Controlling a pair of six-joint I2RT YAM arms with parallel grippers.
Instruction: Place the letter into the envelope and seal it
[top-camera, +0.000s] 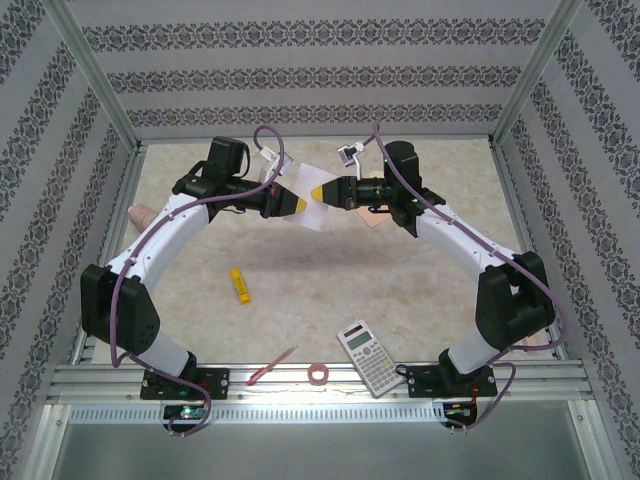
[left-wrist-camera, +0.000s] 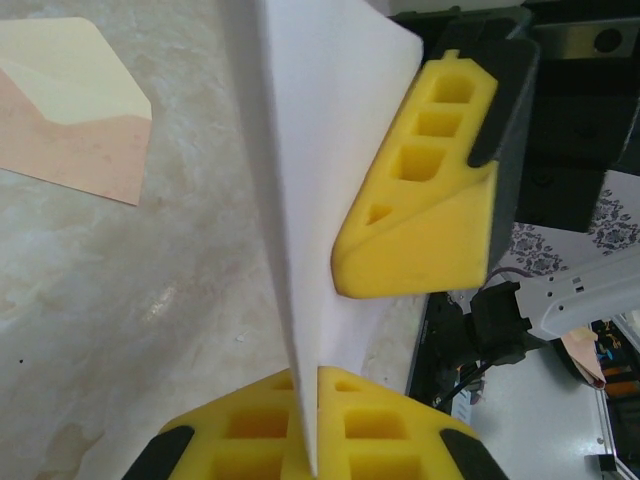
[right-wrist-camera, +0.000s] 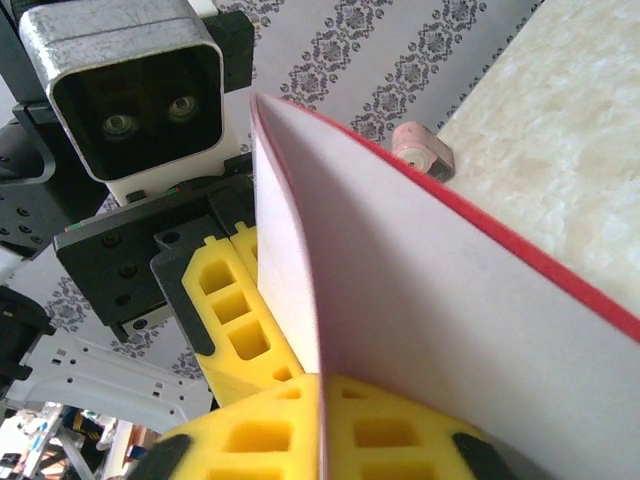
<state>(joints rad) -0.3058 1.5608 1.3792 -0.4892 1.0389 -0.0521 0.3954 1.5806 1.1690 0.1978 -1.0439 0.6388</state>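
Observation:
My left gripper holds the letter (top-camera: 311, 204) in the air over the far middle of the table. My left gripper (top-camera: 299, 205) is shut on its left edge, and my right gripper (top-camera: 319, 192) is opening to let go of its right edge. In the left wrist view the letter (left-wrist-camera: 325, 150) shows its white back, pinched in the left gripper (left-wrist-camera: 306, 378), with the right gripper's yellow finger (left-wrist-camera: 430, 210) beyond. In the right wrist view the letter (right-wrist-camera: 450, 290) shows a pale face with a red border, between the right gripper's opening fingers. The envelope (left-wrist-camera: 70, 100) lies flat on the table with its cream flap open; it is partly under the right arm (top-camera: 374, 224).
A yellow marker (top-camera: 240, 285) lies left of centre. A calculator (top-camera: 367, 357), a red pen (top-camera: 272, 366) and a small tape roll (top-camera: 320, 374) sit along the near edge. A pink roll (top-camera: 140, 213) rests at the far left (right-wrist-camera: 425, 148). Patterned walls enclose the table.

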